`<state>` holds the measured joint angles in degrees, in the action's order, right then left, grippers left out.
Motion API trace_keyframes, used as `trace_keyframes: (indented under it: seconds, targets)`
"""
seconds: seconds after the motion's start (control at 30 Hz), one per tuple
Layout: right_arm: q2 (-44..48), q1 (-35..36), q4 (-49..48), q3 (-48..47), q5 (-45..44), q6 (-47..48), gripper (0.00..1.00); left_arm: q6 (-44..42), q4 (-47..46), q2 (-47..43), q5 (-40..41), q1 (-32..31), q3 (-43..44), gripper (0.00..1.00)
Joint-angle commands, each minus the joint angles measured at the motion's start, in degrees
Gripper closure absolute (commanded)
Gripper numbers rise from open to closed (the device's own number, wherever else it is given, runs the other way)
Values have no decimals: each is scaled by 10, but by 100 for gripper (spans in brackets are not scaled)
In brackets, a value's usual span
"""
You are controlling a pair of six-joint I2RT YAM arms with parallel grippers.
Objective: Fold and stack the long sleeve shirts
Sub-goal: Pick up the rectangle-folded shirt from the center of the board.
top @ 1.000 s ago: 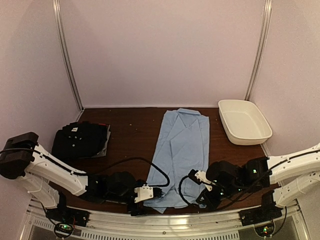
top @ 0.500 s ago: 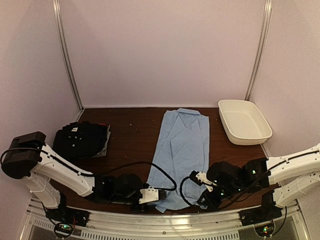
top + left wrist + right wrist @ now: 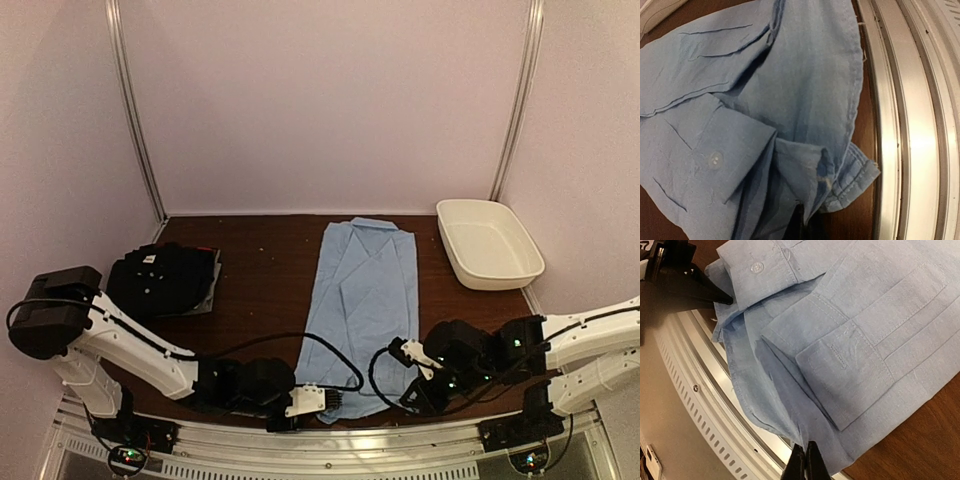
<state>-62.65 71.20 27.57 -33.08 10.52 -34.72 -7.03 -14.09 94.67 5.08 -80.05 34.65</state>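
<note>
The blue shirt (image 3: 365, 300) lies lengthwise down the middle of the table (image 3: 265, 260), collar toward the far edge and hem at the near edge. The left gripper (image 3: 335, 398) is pinched tight on the hem's near left corner, where a buttoned cuff is tucked. The right gripper (image 3: 804, 462) is clamped on the hem's near right corner. The black shirt (image 3: 160, 280) sits folded by the left edge. A white tub (image 3: 498, 282) stands in the far right corner.

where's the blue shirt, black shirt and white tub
blue shirt (image 3: 365, 290), top view, mid body
black shirt (image 3: 160, 280), top view, folded middle
white tub (image 3: 497, 284), top view, near rim
</note>
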Motion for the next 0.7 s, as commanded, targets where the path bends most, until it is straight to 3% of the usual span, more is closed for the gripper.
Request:
trace_keyframes:
  seconds: [0.0,0.23,0.47,0.67]
  targets:
    - [15,-4,-16,24,6,-18,100,45,57,14,-25,-18,22,100]
    - [45,25,-43,60,33,-58,100,102,125,-1,-46,-58,58,100]
    - [85,55,-27,56,28,-86,100,144,172,-75,-82,-62,55,100]
    - [71,25,48,-20,-31,-42,100,139,211,-125,-156,21,98,100]
